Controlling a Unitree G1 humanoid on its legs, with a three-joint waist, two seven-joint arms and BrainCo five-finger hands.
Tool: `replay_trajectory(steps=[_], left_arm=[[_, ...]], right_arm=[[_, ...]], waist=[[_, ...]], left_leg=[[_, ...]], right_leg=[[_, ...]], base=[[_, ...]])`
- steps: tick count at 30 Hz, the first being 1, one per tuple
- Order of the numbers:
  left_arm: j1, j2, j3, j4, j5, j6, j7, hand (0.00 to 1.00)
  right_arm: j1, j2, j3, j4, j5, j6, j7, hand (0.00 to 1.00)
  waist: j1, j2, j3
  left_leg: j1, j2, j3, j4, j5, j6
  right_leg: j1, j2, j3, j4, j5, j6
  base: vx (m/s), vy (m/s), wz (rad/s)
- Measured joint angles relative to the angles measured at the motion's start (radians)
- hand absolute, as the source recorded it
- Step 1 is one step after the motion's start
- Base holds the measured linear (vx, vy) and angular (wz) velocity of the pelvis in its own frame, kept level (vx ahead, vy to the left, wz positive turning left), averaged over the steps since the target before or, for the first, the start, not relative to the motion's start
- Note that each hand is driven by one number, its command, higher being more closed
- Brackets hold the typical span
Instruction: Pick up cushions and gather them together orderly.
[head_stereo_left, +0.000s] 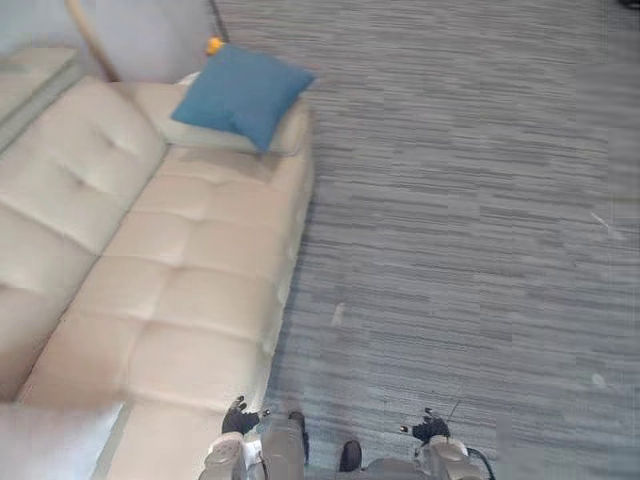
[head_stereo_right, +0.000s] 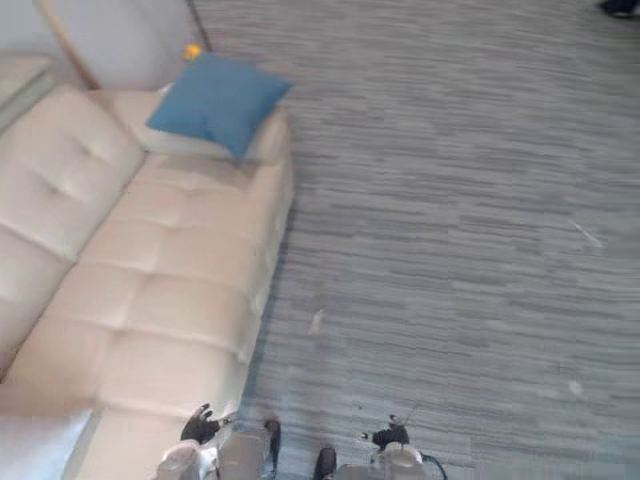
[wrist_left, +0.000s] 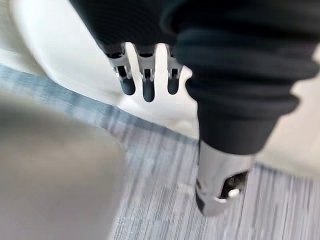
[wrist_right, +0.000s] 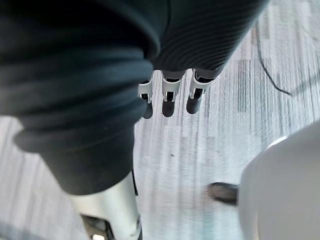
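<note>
The blue cushion lies tilted on the cream armrest at the far end of the sofa, its corner jutting past the seat edge over the carpet. It is well apart from the robot. The left hand hangs low by the sofa's near corner and the right hand hangs over the carpet. Each has its fingers straight and relaxed, holding nothing (the right wrist view shows the same slack fingers).

The main risk, as I judge it, is the reach. From here neither hand can get to the cushion, so a grab made too soon would close on air or only nudge the blue cushion. Resting loosely on top and overhanging, it could slide off onto the carpet if it is brushed sideways. Soft covers also slip from a shallow pinch, so a grip on a corner alone may let go mid-carry.

A pale shape sits at the sofa's near end. I cannot tell whether it is another cushion, and overlooking it could leave the gathering incomplete.
</note>
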Motion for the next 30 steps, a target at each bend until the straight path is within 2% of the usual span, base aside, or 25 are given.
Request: replay_trajectory(steps=[1, 2, 3, 5, 8, 9, 10, 11, 12, 13, 15, 16, 17, 19, 20, 21, 22, 23, 24, 25, 26, 27, 28, 29, 30], left_arm=[[-0.003, 0.004, -0.005, 0.007, 0.0, 0.004, 0.0, 0.0], [-0.005, 0.017, -0.016, 0.019, 0.0, 0.009, 0.001, 0.0], [-0.011, 0.031, -0.039, 0.035, 0.0, 0.018, 0.0, 0.0], [-0.007, 0.041, -0.036, 0.045, 0.0, 0.019, 0.005, 0.0], [-0.011, 0.043, -0.031, 0.047, -0.001, 0.02, 0.006, 0.0], [-0.011, 0.042, -0.031, 0.05, 0.0, 0.022, 0.007, 0.0], [-0.011, 0.042, -0.032, 0.052, 0.0, 0.022, 0.007, 0.0], [-0.009, 0.049, -0.032, 0.056, 0.0, 0.022, 0.007, 0.0], [-0.009, 0.053, -0.032, 0.068, 0.001, 0.022, 0.007, 0.0], [-0.013, 0.044, -0.033, 0.077, 0.003, 0.021, 0.005, 0.0], [-0.012, 0.027, -0.024, 0.073, 0.001, 0.018, 0.008, 0.0], [-0.013, 0.014, 0.005, 0.063, 0.0, 0.018, 0.008, 0.0], [-0.014, -0.001, 0.025, 0.039, -0.002, 0.017, 0.006, 0.0], [-0.014, -0.008, 0.031, 0.009, -0.003, 0.009, 0.003, 0.0], [-0.017, -0.003, 0.028, -0.017, -0.002, -0.001, 0.001, 0.0], [-0.018, -0.001, 0.029, -0.028, -0.002, -0.005, 0.002, 0.0], [-0.019, -0.001, 0.029, -0.036, -0.004, -0.008, 0.001, 0.0], [-0.021, -0.005, 0.028, -0.043, -0.004, -0.008, 0.001, 0.0], [-0.022, -0.012, 0.029, -0.049, -0.004, -0.007, 0.001, 0.0], [-0.023, -0.014, 0.029, -0.051, -0.005, -0.007, 0.001, 0.0], [-0.022, -0.015, 0.029, -0.051, -0.005, -0.007, 0.001, 0.0], [-0.022, -0.014, 0.029, -0.05, -0.008, -0.007, 0.001, 0.0], [-0.024, -0.005, 0.03, -0.05, -0.01, -0.008, 0.0, 0.0], [-0.03, 0.007, 0.03, -0.051, -0.009, -0.007, 0.0, 0.0], [-0.037, 0.017, 0.036, -0.05, -0.011, -0.007, -0.001, 0.0]], right_arm=[[-0.002, 0.003, 0.0, 0.0, 0.0, 0.0, 0.002, 0.0], [-0.005, 0.002, 0.0, 0.0, 0.0, -0.006, 0.008, 0.0], [-0.011, 0.0, -0.002, 0.003, 0.0, -0.005, 0.013, 0.0], [-0.021, 0.001, -0.002, 0.018, 0.0, -0.006, 0.017, 0.0], [-0.052, -0.006, -0.002, 0.05, 0.0, -0.005, 0.017, 0.0], [-0.073, -0.019, -0.001, 0.055, 0.0, -0.004, 0.018, 0.0], [-0.079, -0.026, -0.001, 0.056, 0.0, -0.004, 0.018, 0.0], [-0.076, -0.037, -0.001, 0.058, 0.0, -0.004, 0.018, 0.0], [-0.072, -0.052, -0.002, 0.061, 0.001, -0.004, 0.018, 0.0], [-0.082, -0.073, -0.003, 0.069, 0.001, -0.003, 0.018, 0.0], [-0.086, -0.081, -0.027, 0.081, 0.001, -0.003, 0.016, 0.0], [-0.084, -0.079, -0.033, 0.077, 0.008, -0.004, 0.014, 0.0], [-0.078, -0.081, -0.024, 0.075, 0.01, -0.004, 0.012, 0.0], [-0.081, -0.066, -0.02, 0.075, 0.02, -0.004, 0.003, 0.0], [-0.083, -0.058, -0.015, 0.075, 0.032, -0.004, 0.0, 0.0], [-0.087, -0.049, -0.012, 0.078, 0.038, -0.004, -0.001, 0.0], [-0.093, -0.049, -0.012, 0.08, 0.038, -0.004, -0.003, 0.0], [-0.102, -0.049, -0.012, 0.08, 0.038, -0.004, -0.006, 0.0], [-0.108, -0.047, -0.012, 0.078, 0.038, -0.004, -0.006, 0.0], [-0.111, -0.048, -0.013, 0.078, 0.038, -0.004, -0.007, 0.0], [-0.112, -0.049, -0.013, 0.077, 0.038, -0.004, -0.008, 0.0], [-0.111, -0.055, -0.011, 0.08, 0.038, -0.005, -0.009, 0.0], [-0.112, -0.048, -0.008, 0.083, 0.038, -0.004, -0.011, 0.0], [-0.112, -0.035, 0.009, 0.082, 0.038, -0.005, -0.01, 0.0], [-0.108, -0.03, 0.01, 0.08, 0.038, -0.006, -0.01, 0.0]], waist=[[-0.002, 0.0, 0.001], [-0.014, -0.004, 0.005], [-0.019, -0.004, 0.007], [-0.02, -0.003, 0.007], [-0.025, -0.004, 0.009], [-0.037, 0.004, 0.019], [-0.043, 0.003, 0.023], [-0.053, -0.015, 0.03], [-0.062, -0.01, 0.038], [-0.067, 0.02, 0.041], [-0.067, 0.045, 0.039], [-0.073, 0.063, 0.049], [-0.066, 0.075, 0.055], [-0.05, 0.066, 0.067], [-0.037, 0.041, 0.074], [-0.033, 0.03, 0.074], [-0.029, 0.027, 0.077], [-0.023, 0.027, 0.077], [-0.016, 0.028, 0.077], [-0.014, 0.027, 0.078], [-0.011, 0.028, 0.078], [0.0, 0.027, 0.077], [0.011, 0.014, 0.073], [0.011, -0.023, 0.069], [0.012, -0.038, 0.07]], left_leg=[[0.017, 0.004, 0.009, 0.002, -0.012, 0.002], [0.057, 0.006, 0.025, -0.001, -0.029, 0.009], [0.105, 0.015, 0.031, -0.012, -0.043, 0.009], [0.196, 0.043, 0.051, -0.092, -0.047, 0.004], [0.249, 0.056, 0.064, -0.169, -0.042, -0.007], [0.285, 0.063, 0.07, -0.222, -0.041, -0.009], [0.3, 0.063, 0.069, -0.235, -0.043, -0.013], [0.329, 0.046, 0.048, -0.247, -0.051, -0.026], [0.348, 0.051, 0.02, -0.244, -0.062, -0.045], [0.351, 0.078, -0.016, -0.206, -0.061, -0.052], [0.253, 0.121, -0.091, 0.025, -0.04, -0.065], [0.163, 0.149, -0.14, 0.23, 0.017, -0.062], [0.059, 0.187, -0.168, 0.474, 0.093, -0.058], [-0.049, 0.214, -0.139, 0.663, 0.062, -0.068], [-0.115, 0.192, -0.093, 0.654, 0.031, -0.06], [-0.15, 0.177, -0.052, 0.6, 0.016, -0.052], [-0.172, 0.161, -0.021, 0.535, 0.005, -0.05], [-0.198, 0.131, 0.026, 0.378, 0.001, -0.043], [-0.21, 0.097, 0.071, 0.189, 0.021, -0.027], [-0.213, 0.077, 0.097, 0.071, 0.054, -0.023], [-0.208, 0.05, 0.124, -0.093, 0.126, -0.019], [-0.188, 0.035, 0.143, -0.163, 0.252, 0.007], [-0.178, 0.024, 0.153, -0.164, 0.3, 0.037], [-0.178, -0.002, 0.158, -0.148, 0.261, 0.056], [-0.186, -0.01, 0.158, -0.089, 0.223, 0.074]], right_leg=[[-0.032, -0.019, -0.009, 0.095, 0.006, 0.014], [-0.092, -0.064, -0.047, 0.249, 0.006, 0.03], [-0.111, -0.116, -0.117, 0.331, -0.008, 0.001], [-0.13, -0.147, -0.197, 0.262, -0.024, -0.041], [-0.187, -0.137, -0.197, 0.086, 0.012, -0.035], [-0.231, -0.105, -0.153, -0.095, 0.118, -0.033], [-0.236, -0.094, -0.13, -0.16, 0.163, -0.029], [-0.232, -0.09, -0.069, -0.241, 0.226, -0.024], [-0.229, -0.086, -0.043, -0.207, 0.297, -0.061], [-0.231, -0.076, -0.059, -0.14, 0.234, -0.073], [-0.212, -0.058, -0.094, -0.088, 0.153, -0.09], [-0.166, -0.039, -0.122, -0.092, 0.123, -0.105], [-0.097, -0.016, -0.143, -0.111, 0.098, -0.122], [0.011, 0.008, -0.153, -0.156, 0.068, -0.133], [0.085, 0.006, -0.163, -0.213, 0.061, -0.133], [0.123, 0.006, -0.163, -0.252, 0.063, -0.129], [0.15, 0.006, -0.163, -0.279, 0.066, -0.125], [0.182, 0.004, -0.165, -0.32, 0.071, -0.116], [0.215, 0.001, -0.166, -0.357, 0.073, -0.107], [0.24, -0.001, -0.165, -0.382, 0.071, -0.095], [0.274, -0.001, -0.167, -0.408, 0.061, -0.071], [0.303, -0.001, -0.157, -0.425, 0.044, -0.042], [0.319, -0.008, -0.142, -0.434, 0.036, -0.03], [0.327, -0.04, -0.139, -0.437, 0.042, -0.018], [0.337, -0.057, -0.132, -0.42, 0.066, 0.004]], base=[[0.33, 0.151, -0.66], [0.27, 0.083, -0.29], [0.28, 0.063, -0.22], [0.36, 0.013, -0.15], [0.36, -0.071, -0.2], [0.33, -0.125, -0.12], [0.53, -0.255, 0.08], [0.45, -0.255, 0.3], [0.54, -0.294, 0.39], [0.44, -0.25, 0.29], [0.46, -0.282, 0.25], [0.5, -0.265, 0.4], [0.51, -0.229, 0.41], [0.44, -0.155, 0.26], [0.54, -0.172, 0.19], [0.53, -0.148, 0.11], [0.43, -0.056, -0.01], [0.44, 0.021, -0.08], [0.45, 0.052, -0.08], [0.48, 0.104, -0.05], [0.53, 0.144, -0.1], [0.53, 0.151, -0.2], [0.54, 0.128, -0.15], [0.56, 0.116, 0.0], [0.57, 0.123, 0.19]])
